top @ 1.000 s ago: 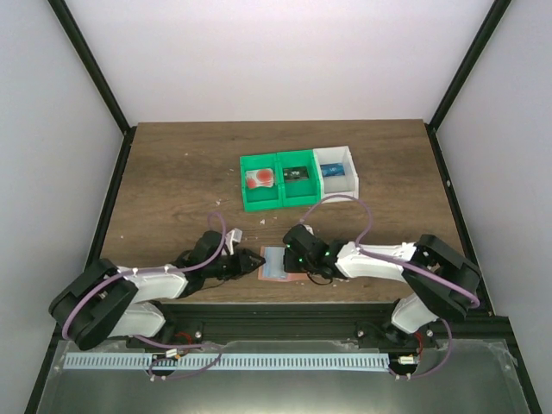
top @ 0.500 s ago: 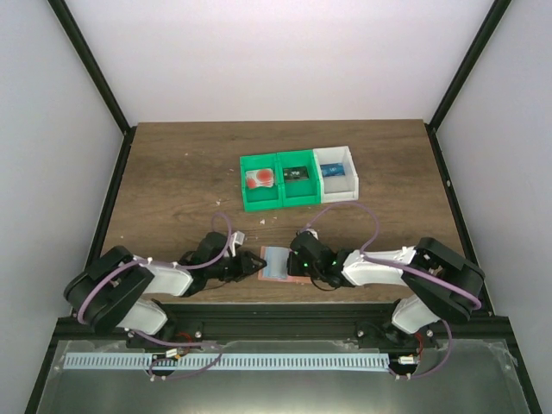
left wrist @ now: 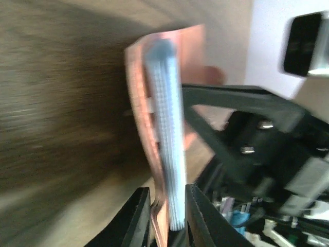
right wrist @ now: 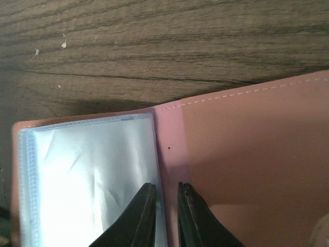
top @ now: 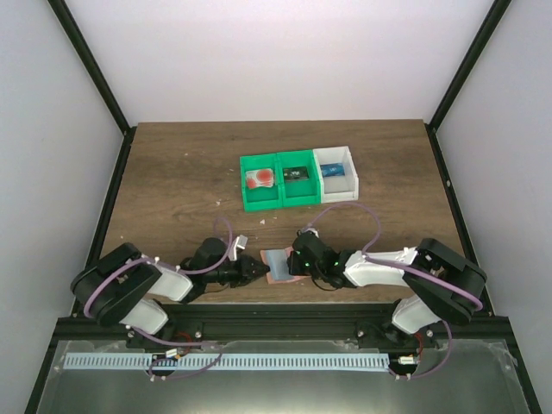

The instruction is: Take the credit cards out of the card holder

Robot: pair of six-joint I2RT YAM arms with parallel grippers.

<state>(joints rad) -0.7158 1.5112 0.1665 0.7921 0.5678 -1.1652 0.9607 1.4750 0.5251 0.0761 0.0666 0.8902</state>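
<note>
The salmon-pink card holder [top: 278,264] lies open near the table's front edge, between both arms. In the left wrist view it stands edge-on [left wrist: 165,128], and my left gripper [left wrist: 167,216] is still part open around its pink cover and blue-grey pocket stack. My right gripper [right wrist: 166,188] points down on the holder's pink inside [right wrist: 247,154], beside a clear pocket [right wrist: 92,175]. Its jaws are almost together with nothing between them. One of the credit cards [top: 259,178], pale with a red blot, lies in the left green bin [top: 260,203]. No card shows in the holder's pockets.
Behind the holder stand two green bins and a white bin [top: 337,156] in a row. The middle green bin [top: 299,193] holds a dark card, the white one a blue card. The table's front edge and both arm bases are close below the holder.
My left gripper has slid right onto the holder's left edge and partly closed around it. The right gripper has shifted slightly and stays on the holder.
</note>
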